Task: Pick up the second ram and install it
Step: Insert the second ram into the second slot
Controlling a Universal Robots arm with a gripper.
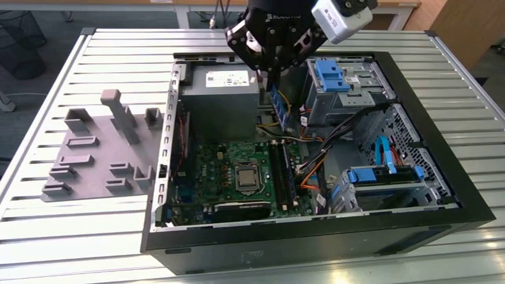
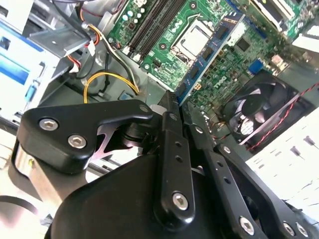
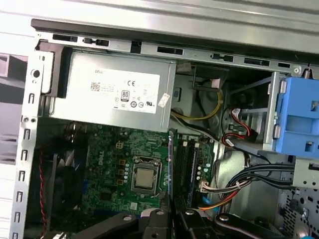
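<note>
One gripper (image 1: 268, 70) clamping one second ram (image 1: 279, 106), above one motherboard (image 1: 229, 171)

Metal, plastic and circuit board, mostly matt

The desk (image 1: 103, 53) is ribbed, pale brushed metal; the computer case (image 1: 442, 171) matt black outside, bare grey steel inside; the holder tray (image 1: 94, 160) dull grey plastic; the tool (image 2: 174, 149) smooth black with shiny screws; the second ram (image 2: 209, 55) glossy blue-green board.
</note>
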